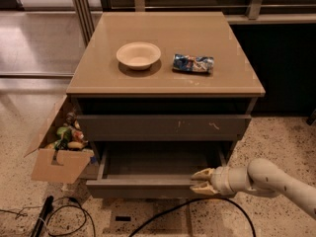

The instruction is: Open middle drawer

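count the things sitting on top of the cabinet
2: a bowl left of centre and a blue packet just to its right. Nothing looks hidden there. The gripper is lower down, at the front of the open drawer.

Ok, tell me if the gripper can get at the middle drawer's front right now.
Likely yes: the gripper sits at the front of the pulled-out middle drawer, near its right end, with nothing between.

Bowl point(138, 55) left of packet point(193, 63) on cabinet top point(163, 28), gripper point(202, 180) at middle drawer point(143, 185) front, right end, perhaps touching
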Tool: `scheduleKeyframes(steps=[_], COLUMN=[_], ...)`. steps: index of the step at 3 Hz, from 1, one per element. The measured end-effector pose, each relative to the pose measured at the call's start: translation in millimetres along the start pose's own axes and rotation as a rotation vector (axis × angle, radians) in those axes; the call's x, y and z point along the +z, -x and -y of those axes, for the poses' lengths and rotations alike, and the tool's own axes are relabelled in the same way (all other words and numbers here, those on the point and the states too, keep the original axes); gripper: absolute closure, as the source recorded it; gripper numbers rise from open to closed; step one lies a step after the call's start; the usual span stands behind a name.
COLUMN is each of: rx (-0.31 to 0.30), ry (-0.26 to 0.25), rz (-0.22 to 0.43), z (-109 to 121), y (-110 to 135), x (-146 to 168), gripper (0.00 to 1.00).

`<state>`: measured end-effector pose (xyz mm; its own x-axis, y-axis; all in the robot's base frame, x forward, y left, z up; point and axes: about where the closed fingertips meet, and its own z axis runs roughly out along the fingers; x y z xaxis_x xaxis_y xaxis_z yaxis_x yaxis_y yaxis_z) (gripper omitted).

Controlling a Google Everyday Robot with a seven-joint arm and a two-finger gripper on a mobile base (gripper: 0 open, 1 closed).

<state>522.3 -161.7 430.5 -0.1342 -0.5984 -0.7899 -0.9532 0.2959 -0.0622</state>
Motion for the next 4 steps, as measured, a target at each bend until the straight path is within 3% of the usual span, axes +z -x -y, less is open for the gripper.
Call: scheduleKeyframes(steps=[1,3,4], rx=[0.0,-0.014,-0.066], ry=[0.0,0.018,0.082], rz=[0.0,0.011,0.026], z=[0.0,-7.2,-40.0], y=[0.0,2.5,2.7], x=[0.0,-1.1,-12.1], gripper=[0.0,0.0,0.0])
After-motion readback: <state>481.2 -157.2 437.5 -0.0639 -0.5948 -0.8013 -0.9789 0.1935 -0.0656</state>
